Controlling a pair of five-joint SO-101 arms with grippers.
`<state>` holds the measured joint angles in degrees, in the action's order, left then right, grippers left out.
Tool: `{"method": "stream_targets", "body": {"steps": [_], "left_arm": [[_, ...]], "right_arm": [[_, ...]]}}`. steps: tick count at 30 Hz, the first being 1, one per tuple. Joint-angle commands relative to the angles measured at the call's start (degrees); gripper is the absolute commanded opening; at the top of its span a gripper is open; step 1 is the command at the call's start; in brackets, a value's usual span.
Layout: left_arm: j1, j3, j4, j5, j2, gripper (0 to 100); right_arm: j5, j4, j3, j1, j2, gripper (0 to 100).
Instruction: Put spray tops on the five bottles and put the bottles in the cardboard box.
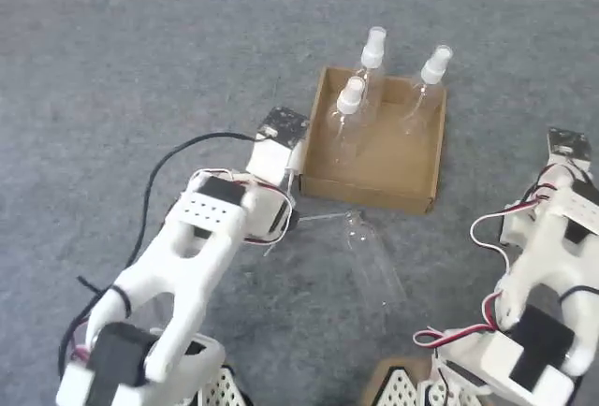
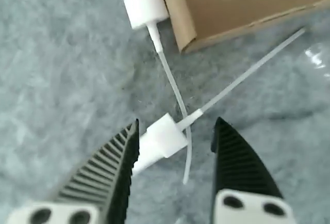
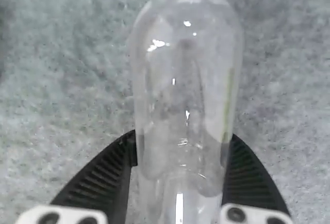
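Since finished, parked upright in cardboard box [image 1: 374, 193], upper centre of high view: three capped bottles [image 1: 348, 121]. Below it, lying flat, awaiting a top: uncapped bottle [image 1: 376, 261]. Closer, from right wrist: right gripper [image 3: 180, 141] clamped on another clear bottle [image 3: 185, 79], probably to steady it. From left wrist: left gripper [image 2: 177, 126] part open, straddling loose spray top [image 2: 162, 137], not yet closed; second spray top [image 2: 144, 2] by box corner, tubes crossed.
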<state>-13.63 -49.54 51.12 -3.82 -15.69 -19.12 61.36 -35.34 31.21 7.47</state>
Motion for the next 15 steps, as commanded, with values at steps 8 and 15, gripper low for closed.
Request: {"method": "stream_targets", "body": {"steps": [8, 15], "left_arm": [[15.03, 1.45, -0.18, -12.22, 2.46, 17], [21.45, 9.19, 5.01, -15.74, 2.11, 17]], "right_arm": [[0.35, -1.01, 2.73, 0.4, 0.4, 18.1], [0.44, -1.1, 2.73, 0.31, 0.4, 18.1]]}}
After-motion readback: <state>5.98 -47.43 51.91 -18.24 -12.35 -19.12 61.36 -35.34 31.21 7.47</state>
